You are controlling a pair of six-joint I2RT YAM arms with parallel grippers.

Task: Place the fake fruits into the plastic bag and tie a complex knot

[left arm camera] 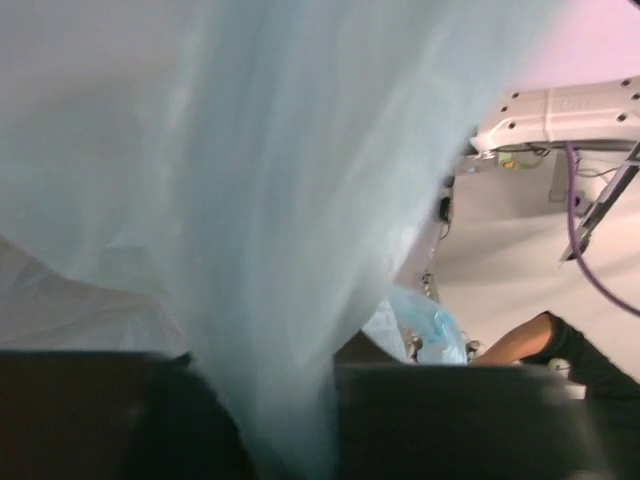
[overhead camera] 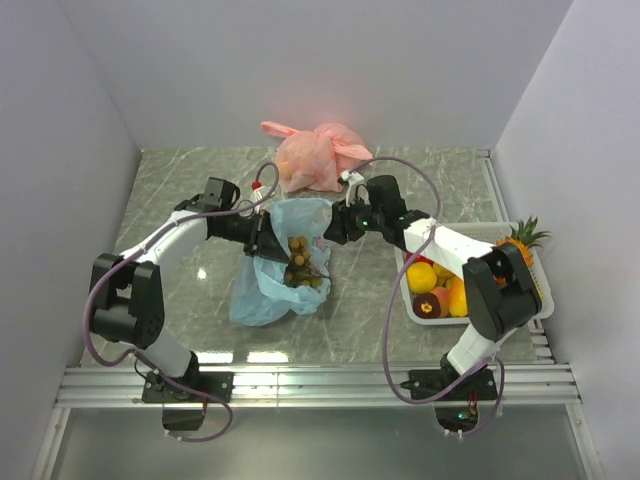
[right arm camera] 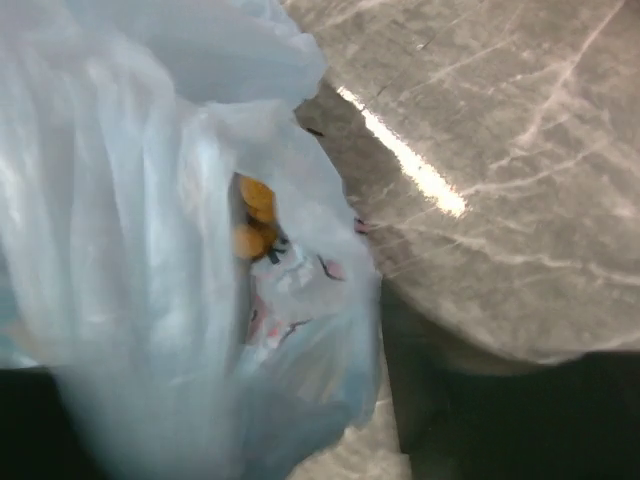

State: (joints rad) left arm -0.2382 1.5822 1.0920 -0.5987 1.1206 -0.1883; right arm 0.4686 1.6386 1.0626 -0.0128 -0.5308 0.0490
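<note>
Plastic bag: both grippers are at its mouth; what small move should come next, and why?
Probably close the right gripper on the rim of the plastic bag. The left gripper already pinches the opposite edge, film bunches between the right jaws, and fruits wait in the basket.
</note>
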